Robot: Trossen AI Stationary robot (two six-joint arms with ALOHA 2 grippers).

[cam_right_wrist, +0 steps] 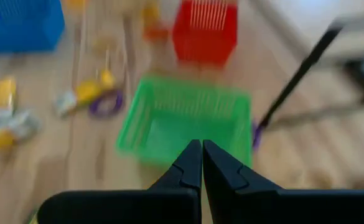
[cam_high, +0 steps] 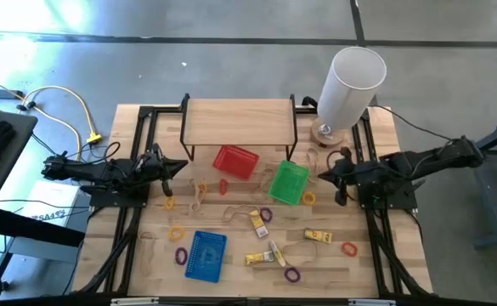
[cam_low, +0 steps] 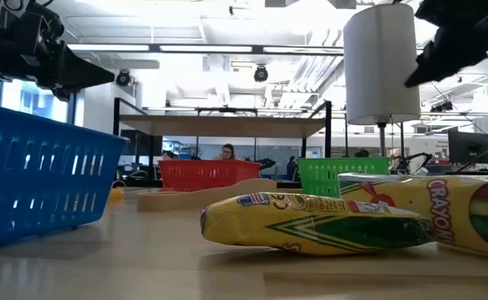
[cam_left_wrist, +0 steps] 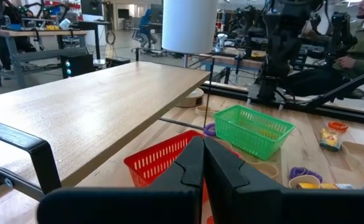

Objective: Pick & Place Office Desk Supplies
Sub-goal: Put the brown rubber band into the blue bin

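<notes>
Small supplies lie flat and scattered on the wooden table: yellow crayon packs (cam_high: 318, 235) (cam_low: 310, 223), purple loops (cam_high: 292, 274), an orange loop (cam_high: 349, 249), yellow loops (cam_high: 176, 232) and pale tan bands (cam_high: 199, 197). My left gripper (cam_high: 180, 166) (cam_left_wrist: 203, 163) is shut and empty, level at the table's left side, pointing toward the red basket (cam_high: 235, 161). My right gripper (cam_high: 323, 176) (cam_right_wrist: 202, 163) is shut and empty, raised at the right side. It tips down over the green basket (cam_right_wrist: 188, 121).
A blue basket (cam_high: 206, 255) stands near the front edge. A low wooden shelf on black legs (cam_high: 240, 121) spans the far side, with a tall white cylinder (cam_high: 350, 85) on a stand at the far right. Black frame rails (cam_high: 125, 229) run along both sides.
</notes>
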